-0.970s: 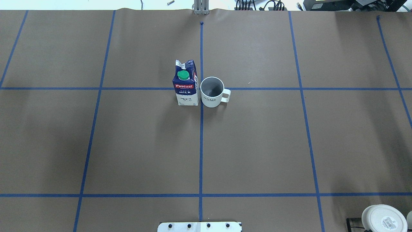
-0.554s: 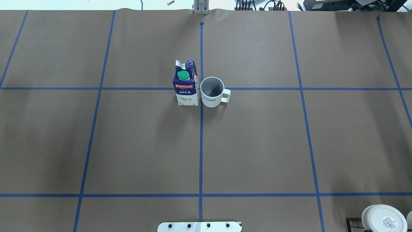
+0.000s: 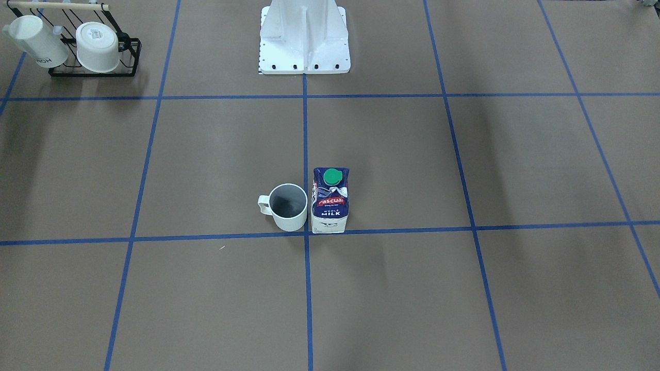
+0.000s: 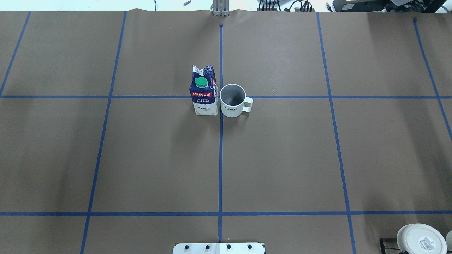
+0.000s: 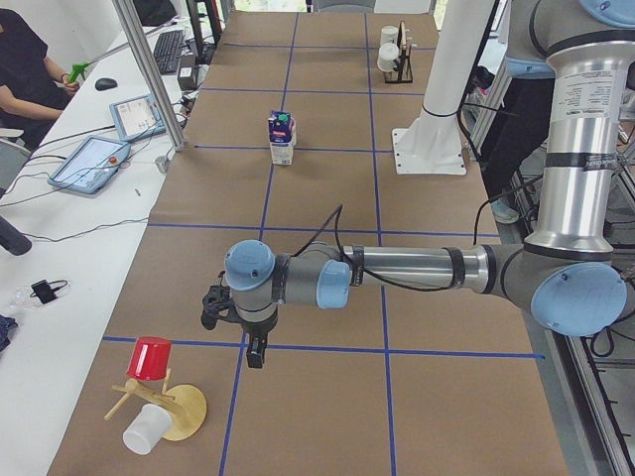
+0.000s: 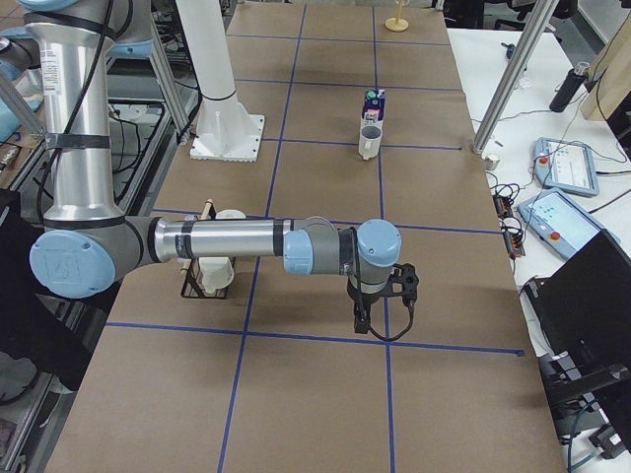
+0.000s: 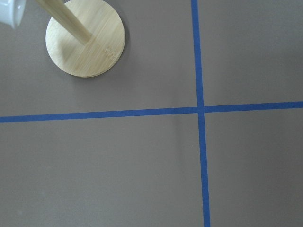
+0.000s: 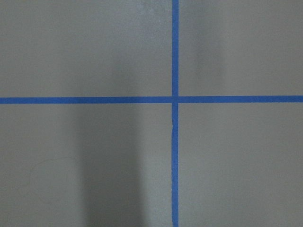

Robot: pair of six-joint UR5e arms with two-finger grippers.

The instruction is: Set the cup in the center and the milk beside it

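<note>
The cup (image 4: 232, 100) is a white mug with a grey inside. It stands upright at the table's centre cross, handle toward my right. It also shows in the front view (image 3: 289, 206) and the right side view (image 6: 369, 141). The milk (image 4: 204, 93), a blue and white carton with a green cap, stands upright right beside the cup on its left, but on its right in the front view (image 3: 330, 201). My left gripper (image 5: 238, 332) hovers far out near the table's left end. My right gripper (image 6: 385, 310) hovers near the right end. I cannot tell whether either is open or shut.
A black rack (image 3: 93, 49) with two white mugs stands near my base on my right side. A wooden stand (image 5: 159, 392) with a red cup and a white cup lies at the left end; its round base (image 7: 85, 45) shows under my left wrist.
</note>
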